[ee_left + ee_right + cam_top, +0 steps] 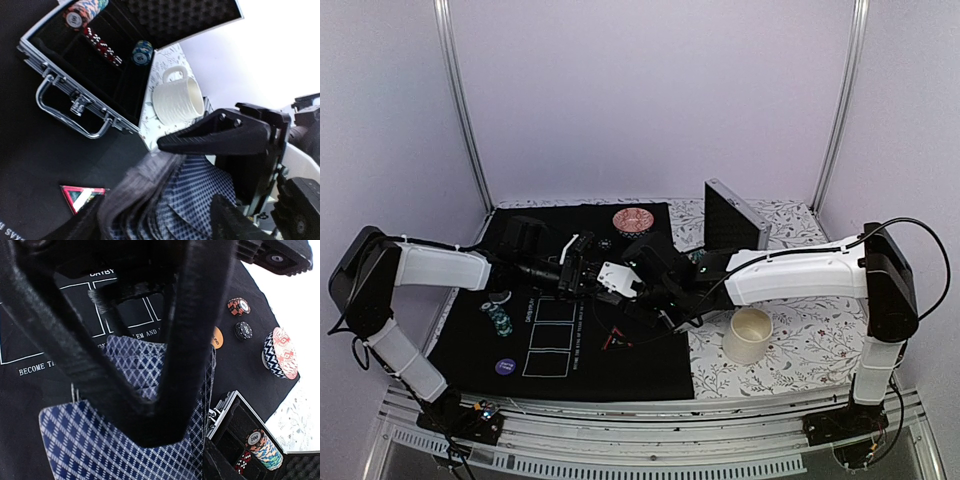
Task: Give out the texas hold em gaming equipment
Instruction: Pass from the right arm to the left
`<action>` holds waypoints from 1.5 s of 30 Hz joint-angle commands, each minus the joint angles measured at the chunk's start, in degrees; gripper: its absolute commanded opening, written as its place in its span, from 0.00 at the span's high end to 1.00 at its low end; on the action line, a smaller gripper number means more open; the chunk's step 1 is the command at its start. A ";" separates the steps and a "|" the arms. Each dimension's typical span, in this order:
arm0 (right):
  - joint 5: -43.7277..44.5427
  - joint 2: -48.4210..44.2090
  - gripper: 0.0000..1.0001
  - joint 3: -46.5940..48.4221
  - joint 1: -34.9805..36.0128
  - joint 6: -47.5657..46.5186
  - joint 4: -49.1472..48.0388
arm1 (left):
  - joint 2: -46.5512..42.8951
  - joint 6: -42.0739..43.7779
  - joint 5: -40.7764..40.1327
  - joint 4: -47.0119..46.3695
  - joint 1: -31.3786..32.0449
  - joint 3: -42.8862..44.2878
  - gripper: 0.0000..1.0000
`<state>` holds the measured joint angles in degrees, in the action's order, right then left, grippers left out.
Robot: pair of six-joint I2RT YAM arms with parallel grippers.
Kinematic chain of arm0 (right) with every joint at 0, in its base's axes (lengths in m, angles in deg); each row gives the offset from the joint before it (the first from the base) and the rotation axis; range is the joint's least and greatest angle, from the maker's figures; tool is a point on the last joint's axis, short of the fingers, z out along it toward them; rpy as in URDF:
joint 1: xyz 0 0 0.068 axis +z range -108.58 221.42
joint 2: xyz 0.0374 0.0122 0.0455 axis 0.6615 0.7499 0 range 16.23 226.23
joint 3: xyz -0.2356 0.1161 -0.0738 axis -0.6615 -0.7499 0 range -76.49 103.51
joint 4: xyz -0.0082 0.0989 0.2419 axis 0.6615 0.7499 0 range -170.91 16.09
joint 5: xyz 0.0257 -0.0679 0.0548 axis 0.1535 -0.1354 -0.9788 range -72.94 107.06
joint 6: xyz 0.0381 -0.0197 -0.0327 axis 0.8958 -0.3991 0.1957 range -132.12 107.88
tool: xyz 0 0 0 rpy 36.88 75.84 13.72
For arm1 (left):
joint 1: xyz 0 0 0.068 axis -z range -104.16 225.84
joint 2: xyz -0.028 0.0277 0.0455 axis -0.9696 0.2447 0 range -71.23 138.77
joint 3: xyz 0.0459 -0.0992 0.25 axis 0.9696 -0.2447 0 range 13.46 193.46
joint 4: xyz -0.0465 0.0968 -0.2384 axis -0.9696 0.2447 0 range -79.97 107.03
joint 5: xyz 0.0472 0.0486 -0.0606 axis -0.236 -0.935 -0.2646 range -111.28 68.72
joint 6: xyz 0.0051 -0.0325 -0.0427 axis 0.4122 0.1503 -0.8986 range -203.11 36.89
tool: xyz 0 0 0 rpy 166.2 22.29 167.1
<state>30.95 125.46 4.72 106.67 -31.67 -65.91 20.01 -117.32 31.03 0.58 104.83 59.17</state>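
Note:
My left gripper point(586, 274) and right gripper point(640, 288) meet above the middle of the black mat point(650, 375). In the left wrist view the left gripper point(189, 172) is shut on a fanned deck of blue-backed playing cards point(200, 192). In the right wrist view the right gripper point(157, 432) has its fingers closed to a V on one card point(100, 450) drawn off that deck. The red triangle marker point(80, 196) lies on the mat below. An orange disc point(216, 337), a red chip point(238, 306) and a black chip point(243, 330) lie near the bowl. A purple disc point(505, 367) and chips point(500, 318) lie at the left.
An open aluminium case point(735, 215) stands at the back right, with chip stacks point(82, 12) and red dice point(102, 47) inside. A white cup point(749, 335) stands on the flowered cloth at the right. The red patterned bowl point(631, 219) sits at the mat's far edge.

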 commanded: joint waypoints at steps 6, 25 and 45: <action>3.19 1.21 0.57 2.46 0.35 -0.50 -0.91 | -0.59 2.25 6.54 -0.80 1.14 -0.27 0.61; -8.29 -11.98 0.01 -6.66 0.03 3.74 -7.12 | -8.06 5.80 -1.10 -4.74 3.30 -3.09 1.00; -55.23 -25.08 0.06 -21.08 -12.34 19.20 -17.53 | -22.91 13.62 -8.52 -14.24 13.55 -11.16 1.00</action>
<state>-14.71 96.33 -18.91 94.58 -14.56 -83.11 -2.41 -105.54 24.00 -11.99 117.11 48.51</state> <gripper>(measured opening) 0.956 0.098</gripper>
